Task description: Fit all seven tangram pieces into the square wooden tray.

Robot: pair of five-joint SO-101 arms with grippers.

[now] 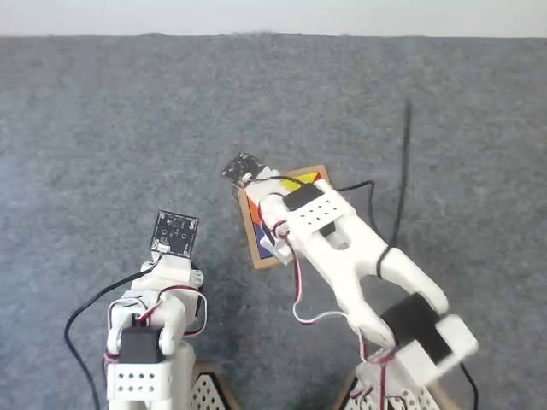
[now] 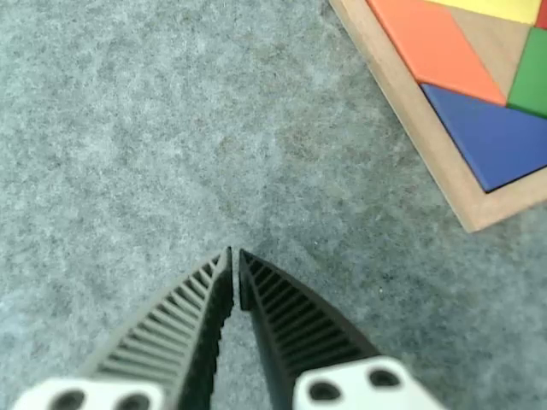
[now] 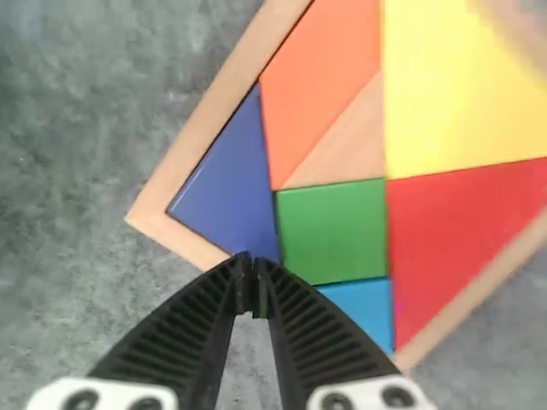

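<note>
Tangram pieces (image 3: 329, 231) in the wooden tray (image 3: 214, 94): probably seating them flush, pressing lightly with closed right gripper (image 3: 250, 260), leaving closed left gripper (image 2: 235, 254) at tray's 9 o'clock.

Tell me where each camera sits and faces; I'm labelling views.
High view: fixed overhead, looking down on the grey mat and both arms, the right arm over the tray.
Left wrist view: on the left arm, looking down past the shut left tool at grey mat and a tray corner.
Right wrist view: on the right arm, looking past the shut right tool onto the tray's tangram pieces.
Shared: all three show the tray.
</note>
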